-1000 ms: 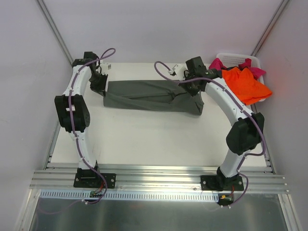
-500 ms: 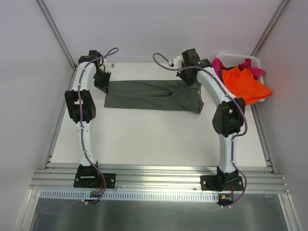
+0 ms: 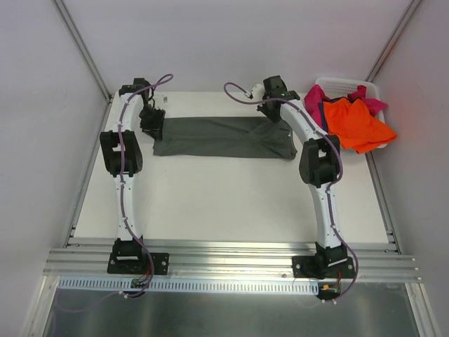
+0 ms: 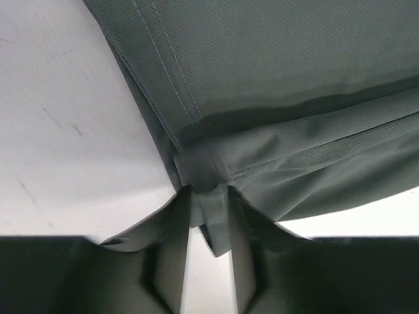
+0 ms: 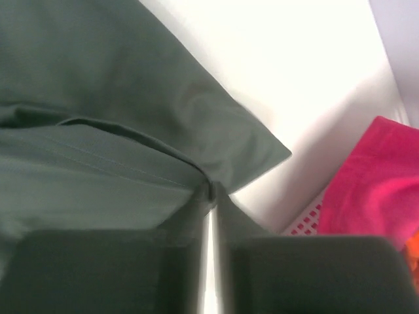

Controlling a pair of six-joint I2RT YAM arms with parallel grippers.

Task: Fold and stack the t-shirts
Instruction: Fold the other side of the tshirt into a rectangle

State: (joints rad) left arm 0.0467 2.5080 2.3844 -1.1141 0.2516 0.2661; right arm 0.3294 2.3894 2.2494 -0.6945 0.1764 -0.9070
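A dark grey-olive t-shirt (image 3: 221, 137) lies stretched in a long folded band across the far part of the white table (image 3: 210, 203). My left gripper (image 3: 152, 126) is opening at its left end; the left wrist view shows a hem of the shirt (image 4: 275, 98) between my fingers, at the left gripper (image 4: 204, 196). My right gripper (image 3: 280, 121) is starting to open at its right end; the right wrist view shows the shirt (image 5: 98, 131) gathered at the right gripper (image 5: 211, 193). An orange t-shirt (image 3: 354, 123) and a magenta-pink one (image 3: 317, 95) hang over the basket. The dark blue one shows only as a thin strip.
A white plastic laundry basket (image 3: 347, 84) stands at the far right corner, also seen in the right wrist view (image 5: 304, 219) with pink cloth (image 5: 373, 176). Grey walls close the table on three sides. A metal rail (image 3: 224, 260) runs along the near edge.
The right arm has reached slightly further to the far side. The shirt band now lies flatter and straighter near the far edge.
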